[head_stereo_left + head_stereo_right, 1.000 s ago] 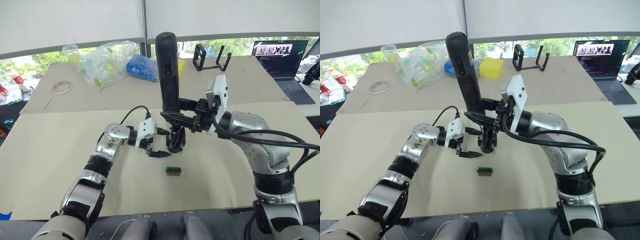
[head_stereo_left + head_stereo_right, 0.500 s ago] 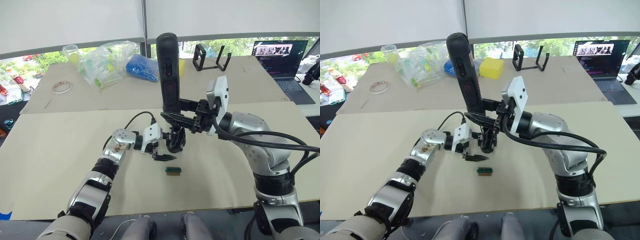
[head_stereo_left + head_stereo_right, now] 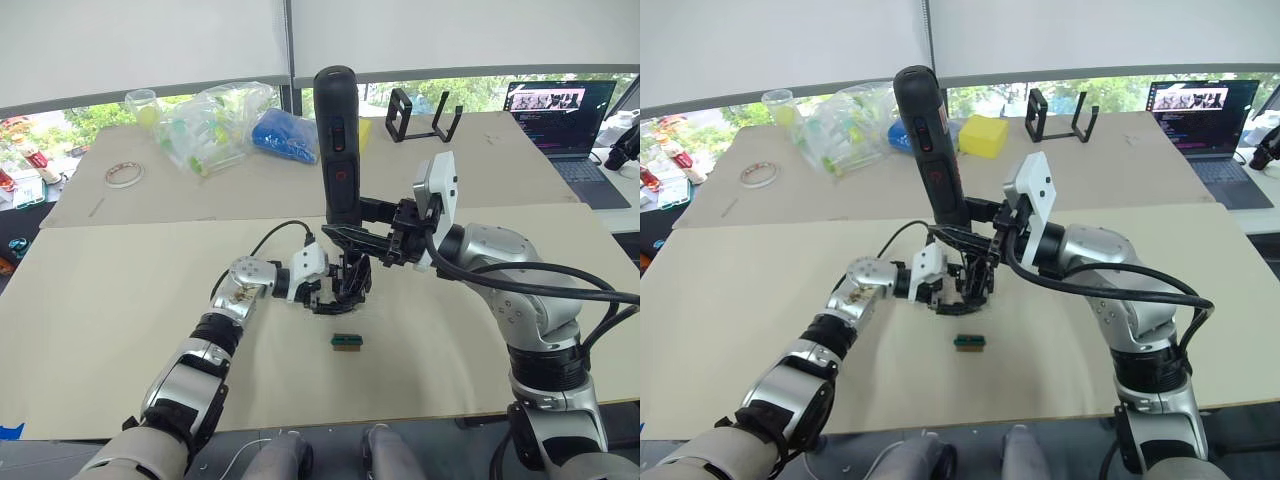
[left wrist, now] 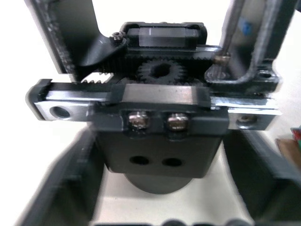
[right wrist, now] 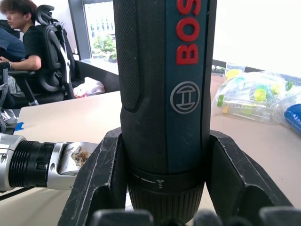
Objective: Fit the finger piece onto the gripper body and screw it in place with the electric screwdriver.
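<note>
Upright near the middle of the beige bench (image 3: 120, 290), the small black gripper body (image 3: 352, 285), a mechanical block on a round base, is the landmark. Directly above it, the right gripper (image 3: 345, 238) has its two black fingers (image 5: 101, 181) closed around the electric screwdriver (image 3: 336, 140), a long thick black cylinder with red markings held nearly vertical, tip down at the block. Just to the robot's left of the gripper body, the left gripper (image 3: 322, 298) faces it with its fingers spread wide, one on each side of the block; contact cannot be confirmed. Seen from the left wrist, the body (image 4: 160, 117) shows a black toothed gear, a rack, a silver rail and two screws. A tiny green-and-brown block (image 3: 346, 341) lies near it, towards the robot.
</note>
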You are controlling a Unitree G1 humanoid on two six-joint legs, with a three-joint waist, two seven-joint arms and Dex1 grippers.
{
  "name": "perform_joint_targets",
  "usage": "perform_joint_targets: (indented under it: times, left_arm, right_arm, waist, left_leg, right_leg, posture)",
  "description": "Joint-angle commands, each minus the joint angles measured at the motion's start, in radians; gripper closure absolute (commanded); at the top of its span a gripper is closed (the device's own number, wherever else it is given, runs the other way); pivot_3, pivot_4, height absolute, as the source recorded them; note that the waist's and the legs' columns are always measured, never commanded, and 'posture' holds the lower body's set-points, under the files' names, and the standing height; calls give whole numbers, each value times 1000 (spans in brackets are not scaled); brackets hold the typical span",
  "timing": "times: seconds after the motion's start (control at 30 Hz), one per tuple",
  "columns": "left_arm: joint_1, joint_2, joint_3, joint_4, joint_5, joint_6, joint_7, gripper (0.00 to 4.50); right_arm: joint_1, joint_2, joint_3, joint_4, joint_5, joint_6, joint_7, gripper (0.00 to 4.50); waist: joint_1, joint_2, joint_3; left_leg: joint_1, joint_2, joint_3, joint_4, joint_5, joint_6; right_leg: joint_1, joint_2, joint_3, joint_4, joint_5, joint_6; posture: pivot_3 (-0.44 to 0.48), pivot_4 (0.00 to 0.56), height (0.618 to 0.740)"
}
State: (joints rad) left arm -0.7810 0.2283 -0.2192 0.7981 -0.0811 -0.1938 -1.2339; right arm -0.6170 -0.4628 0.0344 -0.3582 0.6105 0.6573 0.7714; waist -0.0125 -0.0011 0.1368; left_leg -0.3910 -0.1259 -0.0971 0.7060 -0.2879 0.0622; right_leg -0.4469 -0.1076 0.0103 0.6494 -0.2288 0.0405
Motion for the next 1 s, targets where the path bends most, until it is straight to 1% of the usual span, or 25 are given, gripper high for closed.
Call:
perform_joint_targets:
  times: [0.03, 0.47, 0.77, 1.0]
  left_arm:
    - [-31, -1, 7, 7, 2, -25, -4, 2202]
    - [-48, -1, -7, 97, 40, -85, -1, 2201]
    - [-51, -4, -5, 112, 45, -99, 4, 2201]
    - [-46, -2, -4, 107, 45, -103, 6, 2201]
  right_arm:
    - [-1, -9, -12, -35, -1, -39, 11, 2593]
    - [39, -14, -4, -13, -12, -79, 39, 2593]
    - [56, -23, 20, 25, -16, -89, 89, 2593]
    - [57, -1, 29, 76, -39, -138, 92, 2593]
  waist:
    - [0, 0, 0]
    - [0, -1, 0]
    - [1, -1, -1]
    - [1, -4, -3]
  left_leg:
    - [0, 0, 0, 0, 0, 0]
    - [1, 0, 0, 1, 0, 0]
    - [2, 0, 0, 2, 0, 0]
    - [2, 0, 0, 2, 0, 0]
  right_leg:
    - [0, 0, 0, 0, 0, 0]
    - [1, 0, 0, 0, 0, 0]
    - [4, 0, 0, 0, 0, 0]
    - [4, 0, 0, -1, 0, 0]
  posture:
    - [0, 150, 740]
    - [0, 150, 740]
    - [0, 150, 740]
    - [0, 150, 740]
